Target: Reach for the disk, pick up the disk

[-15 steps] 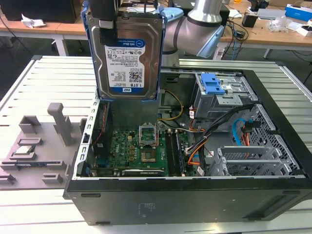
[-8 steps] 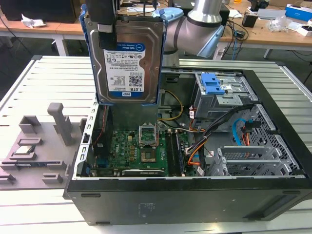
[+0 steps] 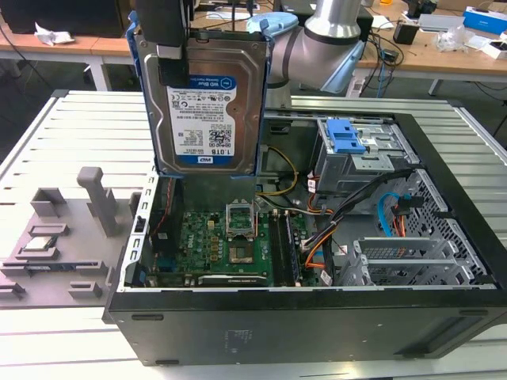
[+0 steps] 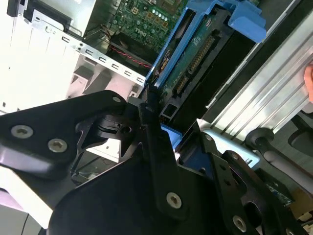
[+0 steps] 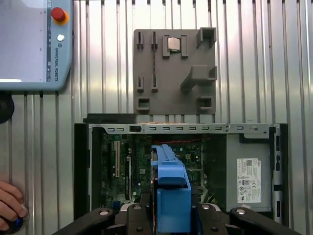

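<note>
The gripper [image 3: 171,59] was clamped on the disk's [image 3: 207,107] top edge, holding it upright above the open case [image 3: 444,261]; a clean lift called for a firm, centred grip to prevent swinging

The gripper [image 3: 170,67] hangs straight down from the top of the exterior view, its black fingers [image 4: 161,161] closed on the upper edge of the disk [image 3: 207,103], holding it upright in the air, while the grey arm [image 3: 329,32] bends behind it.
</note>
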You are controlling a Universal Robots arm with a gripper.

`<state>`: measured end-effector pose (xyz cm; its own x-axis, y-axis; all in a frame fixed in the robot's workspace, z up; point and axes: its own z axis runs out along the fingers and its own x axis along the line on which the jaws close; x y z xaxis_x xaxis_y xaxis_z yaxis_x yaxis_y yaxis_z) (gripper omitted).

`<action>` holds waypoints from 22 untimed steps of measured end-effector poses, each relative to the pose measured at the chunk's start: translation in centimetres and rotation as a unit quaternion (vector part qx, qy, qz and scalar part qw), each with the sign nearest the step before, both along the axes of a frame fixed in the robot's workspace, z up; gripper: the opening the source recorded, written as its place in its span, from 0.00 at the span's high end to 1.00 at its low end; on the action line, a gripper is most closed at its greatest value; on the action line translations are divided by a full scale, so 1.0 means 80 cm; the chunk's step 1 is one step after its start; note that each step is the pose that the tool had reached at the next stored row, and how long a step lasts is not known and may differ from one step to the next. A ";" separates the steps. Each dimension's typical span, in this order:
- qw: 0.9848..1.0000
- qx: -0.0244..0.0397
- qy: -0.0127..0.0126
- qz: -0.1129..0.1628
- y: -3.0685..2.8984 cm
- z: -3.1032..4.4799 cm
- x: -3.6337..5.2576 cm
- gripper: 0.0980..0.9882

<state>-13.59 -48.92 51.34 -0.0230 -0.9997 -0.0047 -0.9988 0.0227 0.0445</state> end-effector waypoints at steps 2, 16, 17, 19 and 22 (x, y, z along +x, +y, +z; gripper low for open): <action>1.000 0.000 0.000 0.000 -0.0052 0.0001 0.000 0.70; 1.000 0.000 0.000 0.000 -0.0433 0.0000 0.000 0.70; 1.000 0.000 0.000 0.000 -0.0452 0.0000 0.000 0.70; 1.000 0.000 0.000 0.000 -0.0509 0.0000 0.000 0.70; 1.000 0.000 0.000 0.000 -0.0560 0.0000 0.000 0.70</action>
<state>-13.58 -53.40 51.34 -0.0229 -0.9997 -0.0046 -0.9988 0.0227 0.0445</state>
